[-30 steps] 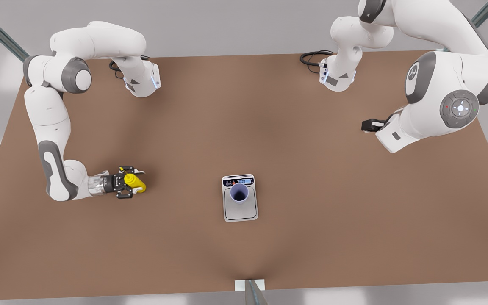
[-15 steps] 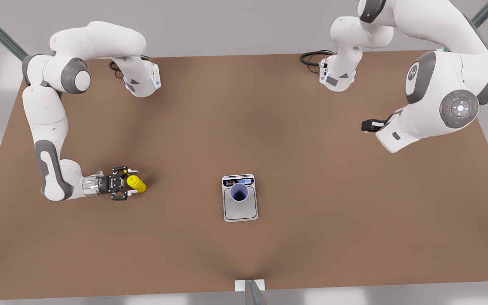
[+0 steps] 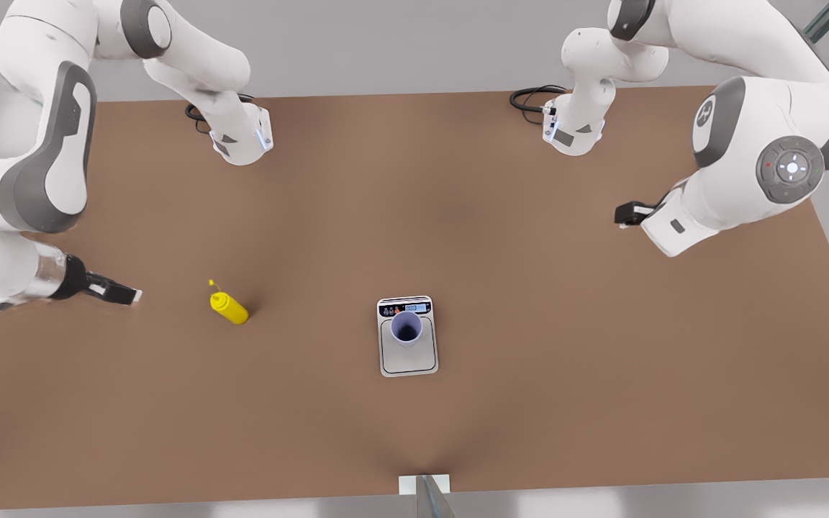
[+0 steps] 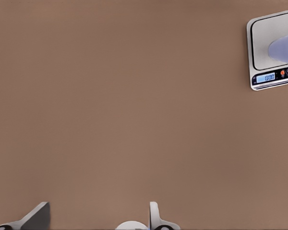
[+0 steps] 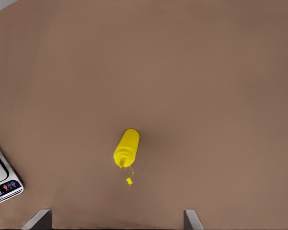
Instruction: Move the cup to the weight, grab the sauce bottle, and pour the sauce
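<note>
OK, biggest first: the brown worktop (image 3: 529, 288) carries everything.

The right claw (image 3: 123, 293) hangs low at the front view's left, near the sauce bottle (image 3: 229, 309) but not touching it. It's released, w/ fingers spread wide in the right wrist view and nothing between them. The left claw (image 3: 627, 214) waits well off at the front view's right, also released and empty.

The weight (image 3: 409, 360) lies mid-worktop w/ its display lit, and the cup (image 3: 406, 328) already stands on the plate, towards the display end. So I judge step one done, and the bottle already picked and set back down.

The bottle is on the worktop between the right claw and the weight, apart from both.

Handling, my guess:
- It's a light, squeezy plastic bottle w/ a smooth round body, so it can roll or slip in the pads.
- A hard pinch may push sauce out early.
- Take it at mid-body, across the cylinder, and never at the thin nozzle.

Hard to make out:
- Whether the bottle stands dead upright.
- The nozzle tip, which reads as a tiny separate yellow speck in the right wrist view.
- The display digits and the fill level.
- The cup, which is cut off at the edge of the left wrist view.
</note>
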